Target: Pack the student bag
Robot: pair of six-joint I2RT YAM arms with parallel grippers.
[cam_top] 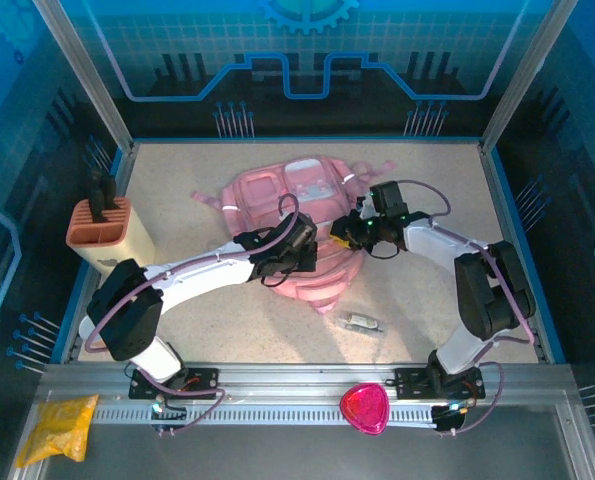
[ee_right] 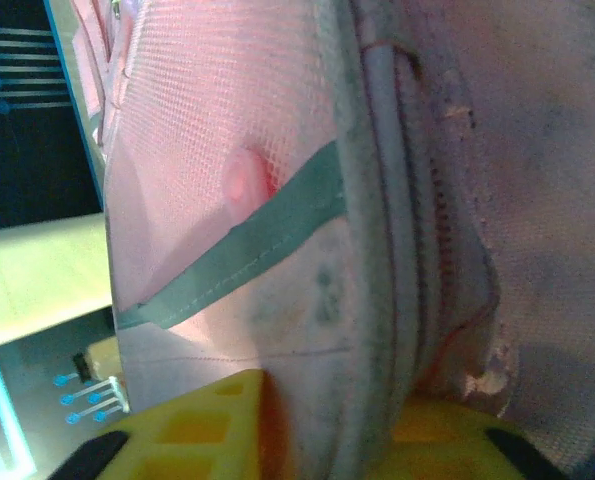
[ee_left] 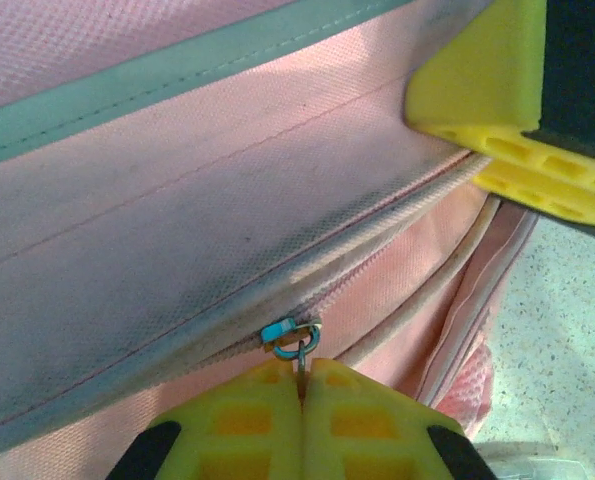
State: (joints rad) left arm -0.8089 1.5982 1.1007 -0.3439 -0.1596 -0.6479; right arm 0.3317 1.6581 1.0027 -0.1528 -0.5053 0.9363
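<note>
Closest to your left wrist lens, the yellow fingers of your left gripper (ee_left: 302,378) are pressed together on a small metal zipper pull (ee_left: 297,345) with a blue tab, right at their tips. The pull sits on the zip line of the large soft pink fabric student bag (cam_top: 287,190). The bag lies on the speckled beige table (cam_top: 177,190), under and beyond both sets of jaws. A pale grey-green strip (ee_left: 127,85) crosses the fabric beyond the left jaws. Your right gripper (ee_right: 327,425) is closing on a fold of the bag's piped edge between its yellow fingers, just to the right of the left jaws. A small clear packet (cam_top: 362,322) lies on the table, on your side of the right jaws. An orange slotted holder (cam_top: 99,232) stands well to the left of the left jaws.
</note>
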